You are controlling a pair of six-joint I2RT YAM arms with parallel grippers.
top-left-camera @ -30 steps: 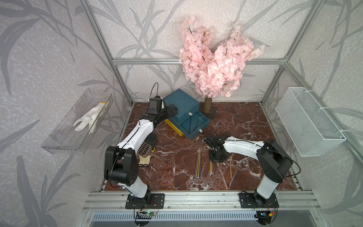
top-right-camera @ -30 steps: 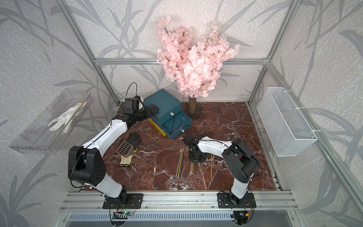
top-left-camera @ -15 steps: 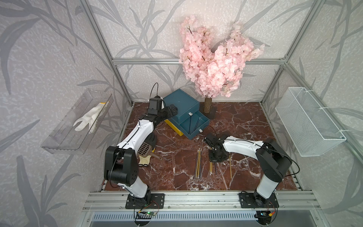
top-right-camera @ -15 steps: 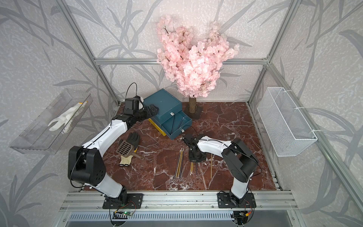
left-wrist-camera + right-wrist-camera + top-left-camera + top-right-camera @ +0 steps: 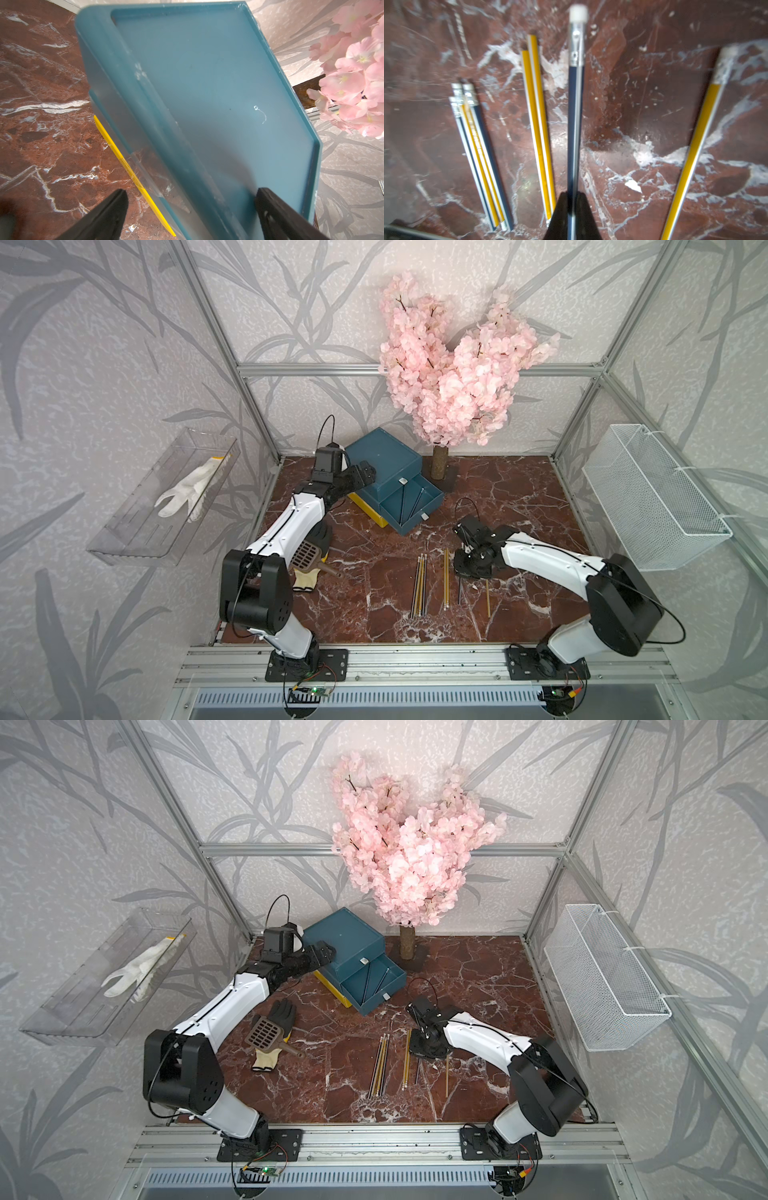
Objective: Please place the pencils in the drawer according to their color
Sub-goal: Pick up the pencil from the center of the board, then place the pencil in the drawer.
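The right end effector [image 5: 574, 199] is clamped on a dark blue pencil [image 5: 576, 104] low over the table [image 5: 498, 489]; I'd raise it level before carrying it to the open teal drawer [image 5: 411, 524], where two dark pencils [image 5: 403, 499] lie. The left end effector [image 5: 191, 192], jaws apart, straddles the edge of the chest [image 5: 380, 460]. The held pencil's point is cut off.

Bare marble [image 5: 415, 549] between pencils [image 5: 420, 585], drawer [image 5: 386, 464]

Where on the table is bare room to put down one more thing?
Free: the rear right, between tree base and basket; also the strip between glove and pencils. Crowded: around the pencils, where the right gripper holds a dark pencil, and by the chest.
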